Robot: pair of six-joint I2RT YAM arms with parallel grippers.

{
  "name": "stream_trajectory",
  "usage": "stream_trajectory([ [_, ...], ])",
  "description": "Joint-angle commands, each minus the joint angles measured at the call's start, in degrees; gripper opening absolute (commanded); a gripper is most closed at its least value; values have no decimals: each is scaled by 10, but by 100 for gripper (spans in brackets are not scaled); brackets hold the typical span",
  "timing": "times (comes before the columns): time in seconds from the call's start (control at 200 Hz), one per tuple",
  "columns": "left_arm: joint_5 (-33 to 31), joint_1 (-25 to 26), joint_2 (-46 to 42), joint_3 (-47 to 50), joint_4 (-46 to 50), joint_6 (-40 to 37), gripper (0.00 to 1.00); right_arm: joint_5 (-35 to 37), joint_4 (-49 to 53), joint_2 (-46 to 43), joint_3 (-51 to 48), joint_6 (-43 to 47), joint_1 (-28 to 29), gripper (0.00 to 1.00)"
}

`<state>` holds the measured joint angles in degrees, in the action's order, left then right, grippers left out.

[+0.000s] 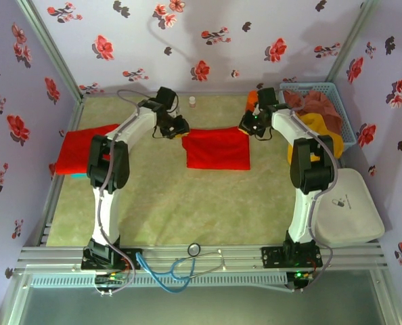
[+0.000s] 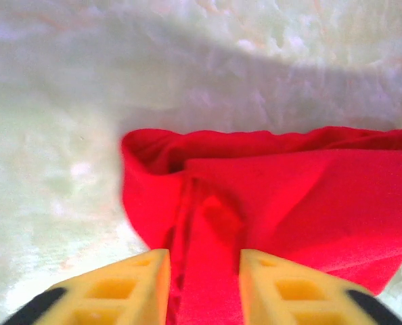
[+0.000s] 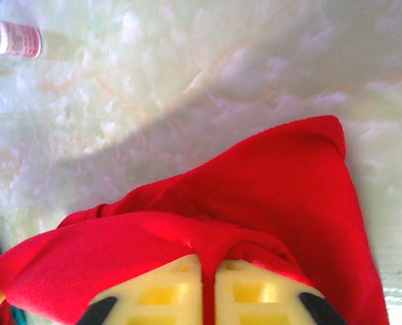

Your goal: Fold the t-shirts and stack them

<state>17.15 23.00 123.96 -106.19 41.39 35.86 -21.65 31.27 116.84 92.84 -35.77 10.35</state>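
mat (image 1: 187, 210), pale green, beneath t-shirt (image 1: 218, 149); floral walls (image 1: 255, 27)

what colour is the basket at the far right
The basket is light blue, clearest in the top external view.

Two red t-shirts (image 1: 216, 150), one blue basket (image 1: 348, 116), one small bottle (image 1: 193, 103).

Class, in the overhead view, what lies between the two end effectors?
The red t-shirt in the middle: its far edge runs from the left end effector to the right end effector, seen in the top external view.
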Motion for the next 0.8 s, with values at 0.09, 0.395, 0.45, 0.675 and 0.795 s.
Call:
stream_trajectory([
  [0.09,-1,-21,-22,-29,28,-23,43,32,-21,-8,20,-14,-9,43],
  [0.395,46,7,-108,93,-80,38,43,3,-54,-74,-42,-21,7,67],
  [0.45,61,17,-115,111,-106,55,43,-4,-64,-91,-63,-29,13,69],
  [0.675,65,74,-116,141,-179,104,42,-31,-149,-164,-186,-93,45,71],
  [0.795,61,91,-98,151,-211,121,40,-29,-199,-187,-247,-128,55,71],
])
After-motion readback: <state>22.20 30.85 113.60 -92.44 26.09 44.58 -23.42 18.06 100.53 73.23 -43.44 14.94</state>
